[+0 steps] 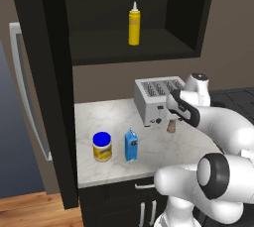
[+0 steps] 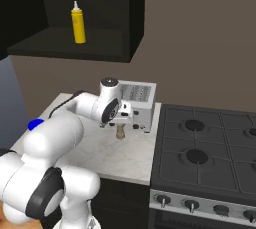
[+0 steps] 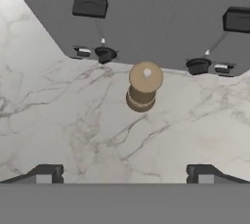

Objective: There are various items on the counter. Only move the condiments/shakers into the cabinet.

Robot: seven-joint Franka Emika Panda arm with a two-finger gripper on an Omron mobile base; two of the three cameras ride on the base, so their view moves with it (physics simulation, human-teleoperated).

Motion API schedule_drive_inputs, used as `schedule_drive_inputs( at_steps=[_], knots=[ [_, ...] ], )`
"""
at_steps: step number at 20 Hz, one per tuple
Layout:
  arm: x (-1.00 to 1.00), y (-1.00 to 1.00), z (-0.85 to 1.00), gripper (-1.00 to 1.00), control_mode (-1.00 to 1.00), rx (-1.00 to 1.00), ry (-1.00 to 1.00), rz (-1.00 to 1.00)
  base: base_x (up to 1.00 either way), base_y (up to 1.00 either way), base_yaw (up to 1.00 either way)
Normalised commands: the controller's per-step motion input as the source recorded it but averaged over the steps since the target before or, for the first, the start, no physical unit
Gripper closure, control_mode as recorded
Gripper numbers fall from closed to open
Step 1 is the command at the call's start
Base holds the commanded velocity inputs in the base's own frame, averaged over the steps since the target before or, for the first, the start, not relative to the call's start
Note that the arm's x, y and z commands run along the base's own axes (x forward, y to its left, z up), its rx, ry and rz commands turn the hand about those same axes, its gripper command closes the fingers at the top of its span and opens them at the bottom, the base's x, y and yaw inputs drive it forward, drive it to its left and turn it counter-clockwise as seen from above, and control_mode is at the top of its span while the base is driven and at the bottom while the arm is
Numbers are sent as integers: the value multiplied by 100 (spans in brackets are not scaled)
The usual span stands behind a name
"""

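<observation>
The tall yellow squeeze bottle stands upright on the dark shelf of the wall cabinet. A small tan shaker stands on the marble counter just in front of the toaster. Directly above the shaker hangs my gripper, open, pointing down, with nothing between its fingertips. The blue-lidded jar and small blue carton stand side by side near the counter's front left; my arm hides most of the jar in the right base view.
The silver four-slot toaster stands right behind the shaker. A black stove adjoins the counter on the right. A blue-grey wall stands left of a tall dark panel.
</observation>
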Motion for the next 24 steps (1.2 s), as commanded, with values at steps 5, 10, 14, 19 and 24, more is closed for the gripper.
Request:
schedule_drive_inputs(
  at_steps=[5,10,14,19,24],
  knots=[
    [0,0,-6,-100,-100,0,-11,0,0,0,0],
    [6,0,-11,-100,-100,-1,-13,0,0,0,0],
    [10,0,-6,-100,-100,0,-4,0,0,0,0],
    [17,0,0,-100,-100,0,0,0,0,0,0],
    [19,0,0,-100,-100,0,0,0,0,0,0]
  ],
)
